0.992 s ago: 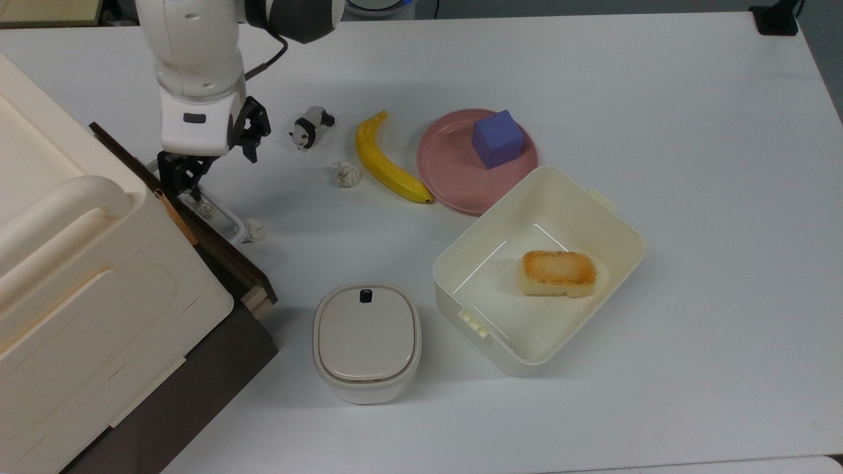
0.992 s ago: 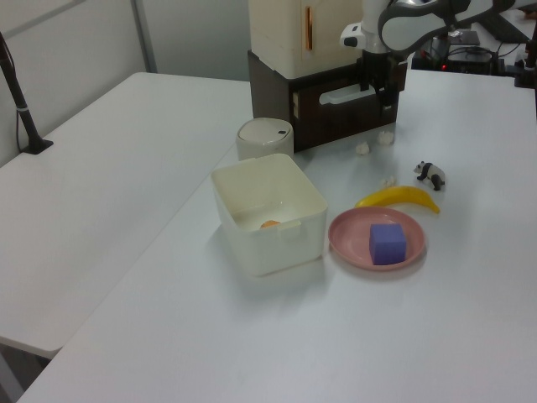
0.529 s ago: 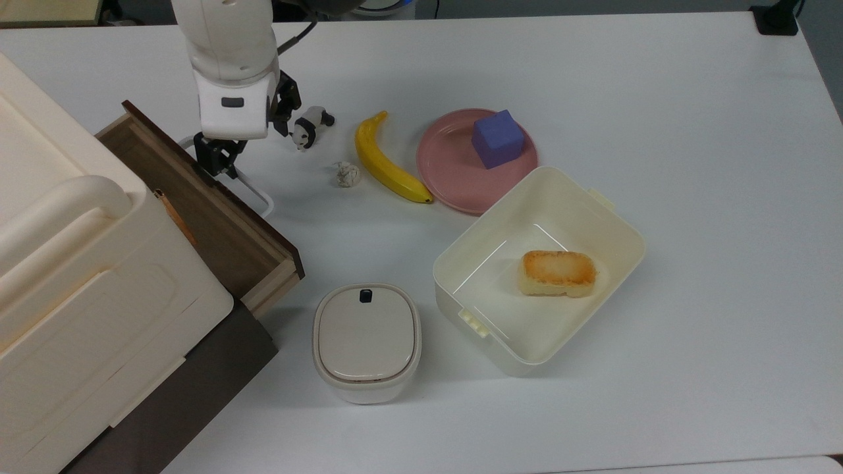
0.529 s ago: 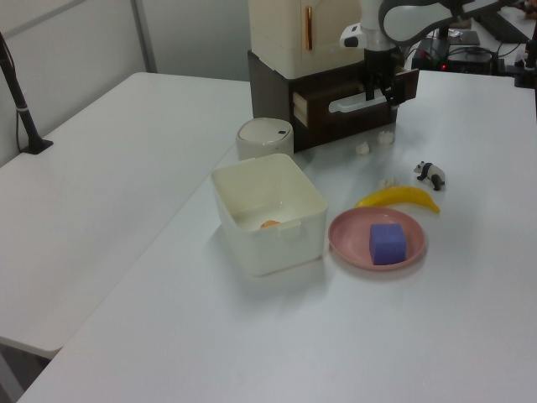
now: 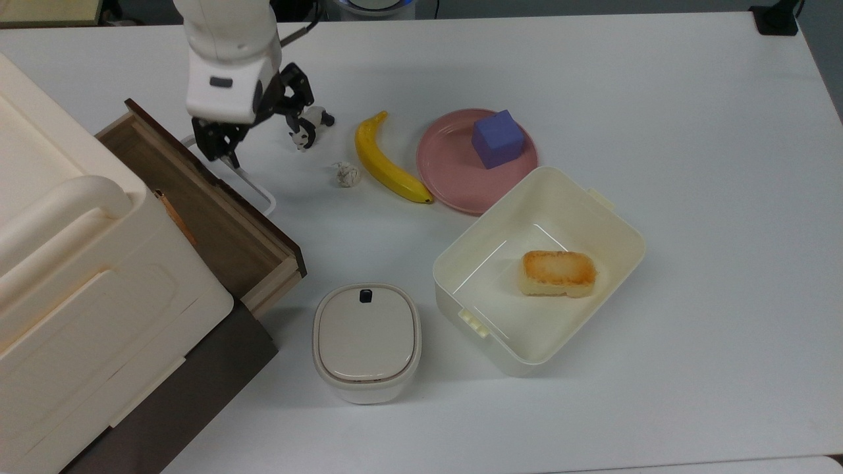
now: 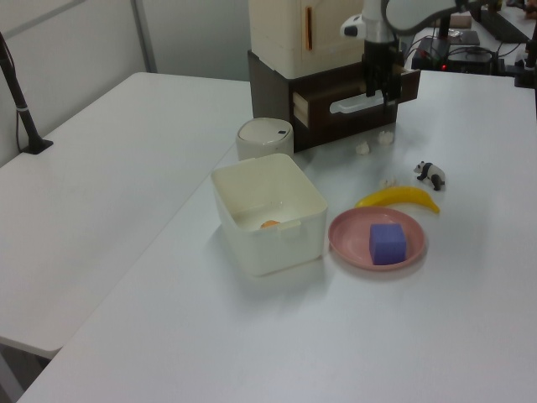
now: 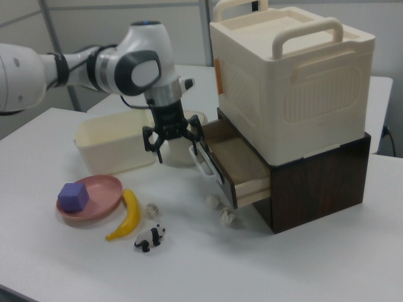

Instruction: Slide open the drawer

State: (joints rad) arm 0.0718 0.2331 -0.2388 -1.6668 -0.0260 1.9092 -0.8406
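Note:
The drawer (image 5: 197, 204) stands pulled out of the dark brown cabinet, showing its brown inner floor and light wood sides, and it appears again as the drawer (image 7: 238, 160) and the drawer (image 6: 340, 107). Its white loop handle (image 5: 255, 189) sticks out toward the table. My gripper (image 5: 260, 145) hangs open just above the far end of that handle, with its fingers spread and nothing between them. The right view has the gripper (image 7: 175, 150) straddling the air over the handle (image 7: 203, 162). In the left view the gripper (image 6: 377, 84) is above the handle (image 6: 357, 103).
A big cream box (image 5: 66, 263) sits on the cabinet. Nearby on the table are a lidded container (image 5: 366, 341), a cream tub (image 5: 596, 197) with bread, a banana (image 5: 388, 164), a pink plate (image 5: 448, 171) with a purple cube, a panda toy (image 5: 309, 125) and a crumpled ball (image 5: 347, 174).
The drawer slid out of the cabinet with the gripper on its handle. The gripper has stayed open and lifted slightly.

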